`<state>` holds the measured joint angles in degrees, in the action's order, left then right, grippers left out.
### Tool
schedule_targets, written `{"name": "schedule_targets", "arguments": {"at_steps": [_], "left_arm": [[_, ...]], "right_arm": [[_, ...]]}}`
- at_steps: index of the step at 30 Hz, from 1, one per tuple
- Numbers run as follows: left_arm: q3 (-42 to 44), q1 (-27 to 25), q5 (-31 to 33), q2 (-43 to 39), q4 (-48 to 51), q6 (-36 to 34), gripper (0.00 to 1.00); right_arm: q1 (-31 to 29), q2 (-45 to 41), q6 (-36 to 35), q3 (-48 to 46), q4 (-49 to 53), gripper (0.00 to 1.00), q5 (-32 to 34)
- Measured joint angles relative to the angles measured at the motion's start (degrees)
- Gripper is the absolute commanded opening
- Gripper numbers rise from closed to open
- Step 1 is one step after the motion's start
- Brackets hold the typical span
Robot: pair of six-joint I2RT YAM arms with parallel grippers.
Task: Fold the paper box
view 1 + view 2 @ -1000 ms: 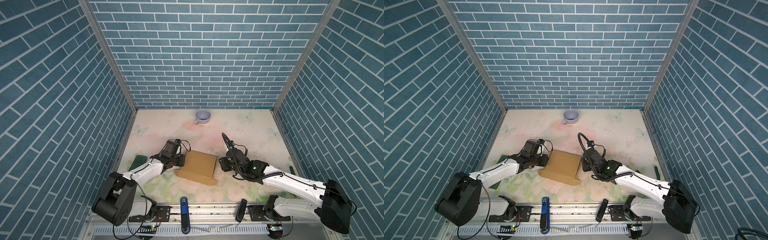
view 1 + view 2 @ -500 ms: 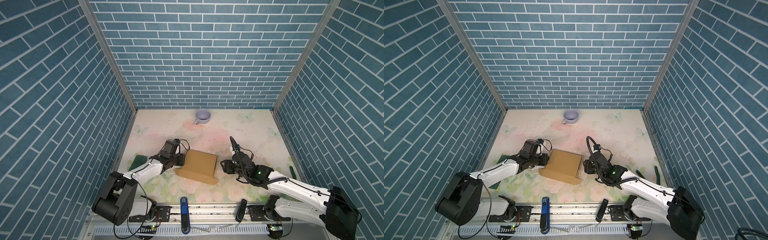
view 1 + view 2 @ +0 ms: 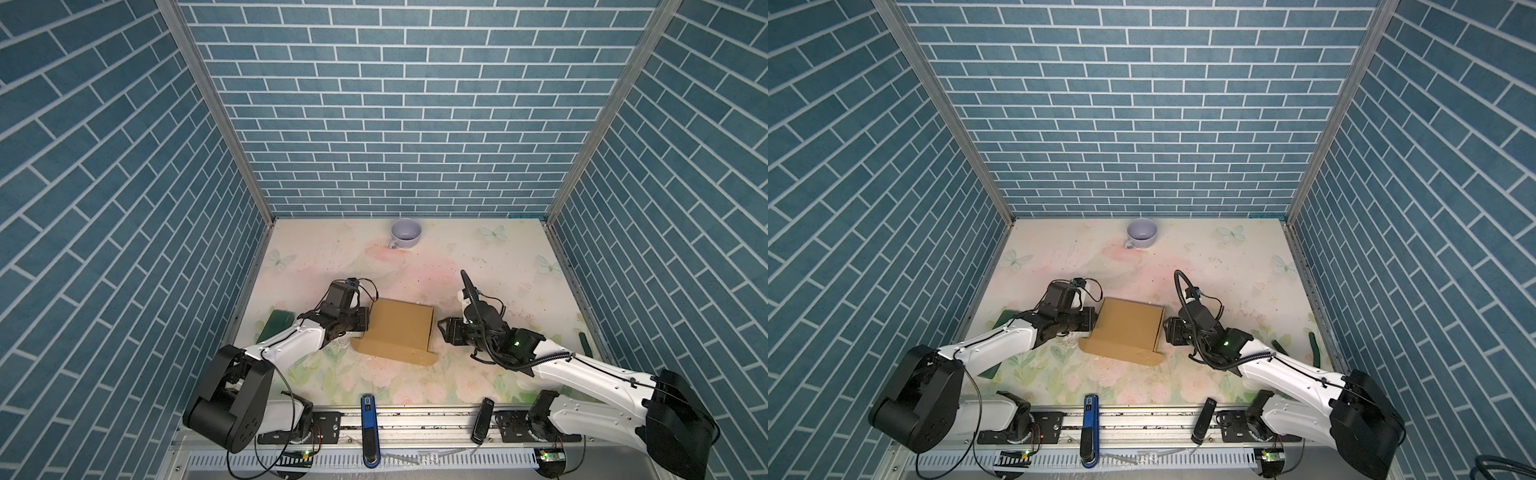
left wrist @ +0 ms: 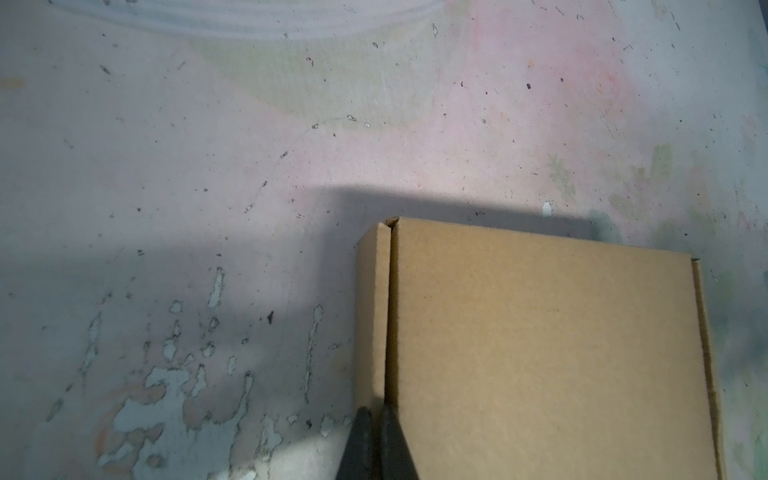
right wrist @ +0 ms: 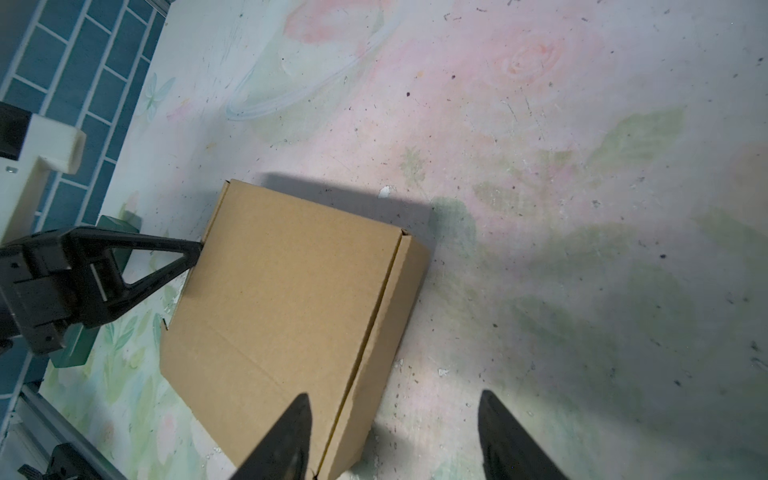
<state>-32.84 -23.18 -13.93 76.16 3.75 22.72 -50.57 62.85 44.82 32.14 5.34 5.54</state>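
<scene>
Left gripper (image 4: 376,415) closed at paper box (image 4: 540,353) edge, perhaps nipping it, right gripper (image 5: 392,395) apart alongside

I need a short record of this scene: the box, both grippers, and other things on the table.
box: brown, lid down, centre, flap sticking out at near edge
left gripper: shut, tips at box's left edge
right gripper: open, just right of box, holding nothing
cup: upright, at back
green board: flat, far left

Top views bright and sharp; wrist views dimmer, the paper box (image 4: 540,353) casting a dark shadow.
</scene>
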Motion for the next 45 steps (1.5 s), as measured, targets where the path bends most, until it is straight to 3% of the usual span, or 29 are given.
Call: {"name": "schedule_targets", "arguments": {"at_steps": [14, 23, 45], "left_arm": [[1.66, 1.57, -2.03, -0.2, -2.69, 2.36, 0.04], [1.88, 1.68, -2.29, -0.31, -2.97, 2.38, 0.03], [2.62, 1.86, -2.47, -0.26, -4.72, 2.03, 0.02]], "right_arm": [[0.59, 1.7, 2.08, -1.33, -5.14, 0.67, -3.89], [2.6, 3.82, 7.28, -5.62, -13.92, 0.69, -6.71], [5.31, 22.34, 16.94, -6.93, -38.21, 0.67, -15.32]]}}
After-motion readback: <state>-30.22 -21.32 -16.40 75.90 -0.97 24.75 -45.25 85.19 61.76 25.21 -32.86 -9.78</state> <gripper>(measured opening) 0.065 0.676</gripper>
